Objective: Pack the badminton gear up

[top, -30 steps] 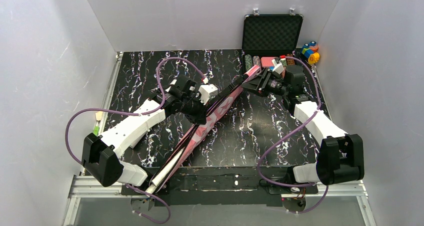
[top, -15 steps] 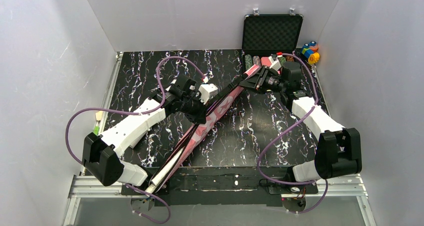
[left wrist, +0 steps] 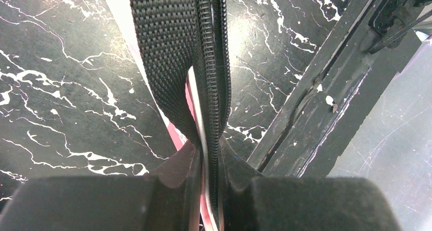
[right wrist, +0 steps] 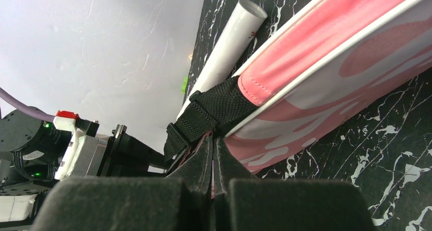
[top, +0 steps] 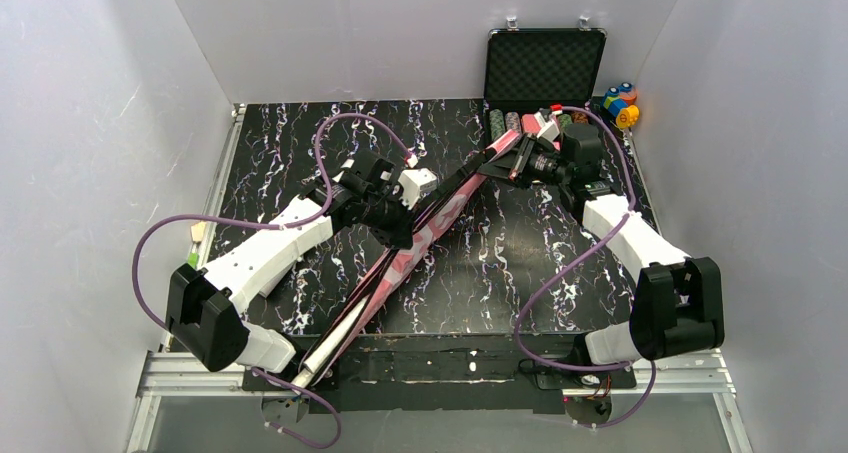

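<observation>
One pink bag [top: 415,241], lying diagonally from lower left to upper centre of the top view. One black strap [left wrist: 163,47]; my left gripper [left wrist: 206,159] is clenched on it and the zipper edge. My right gripper [right wrist: 213,149] is pinched tight at the webbing tab [right wrist: 214,108] on the bag's far end, and I can't tell if it holds anything. One white tube [right wrist: 226,47] beside the bag. Rackets, shuttlecocks: none visible. Risk: the thin pinch slips when I pull, or the bag drags into the one black case [top: 545,68].
</observation>
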`<action>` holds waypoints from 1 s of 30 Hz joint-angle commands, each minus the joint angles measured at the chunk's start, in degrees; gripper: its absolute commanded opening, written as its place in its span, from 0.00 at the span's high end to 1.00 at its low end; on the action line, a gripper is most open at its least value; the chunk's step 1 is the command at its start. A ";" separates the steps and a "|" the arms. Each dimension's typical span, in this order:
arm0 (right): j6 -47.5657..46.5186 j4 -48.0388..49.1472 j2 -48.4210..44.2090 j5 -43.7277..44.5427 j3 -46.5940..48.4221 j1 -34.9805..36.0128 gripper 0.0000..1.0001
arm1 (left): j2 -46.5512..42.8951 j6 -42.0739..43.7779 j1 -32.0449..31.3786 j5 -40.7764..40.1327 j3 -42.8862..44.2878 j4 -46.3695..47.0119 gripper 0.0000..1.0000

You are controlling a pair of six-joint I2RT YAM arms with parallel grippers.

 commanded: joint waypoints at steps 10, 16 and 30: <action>-3.04 -3.06 -3.55 2.55 -0.16 11.25 0.99 | -0.89 0.33 0.20 1.69 3.42 1.36 1.00; -2.90 -3.98 -5.30 2.97 -1.89 16.63 0.99 | -1.19 0.11 0.24 1.60 3.02 1.69 1.00; -3.68 -5.50 -3.56 5.15 -3.18 27.95 0.99 | -0.38 -1.32 0.16 2.16 4.65 -0.15 0.67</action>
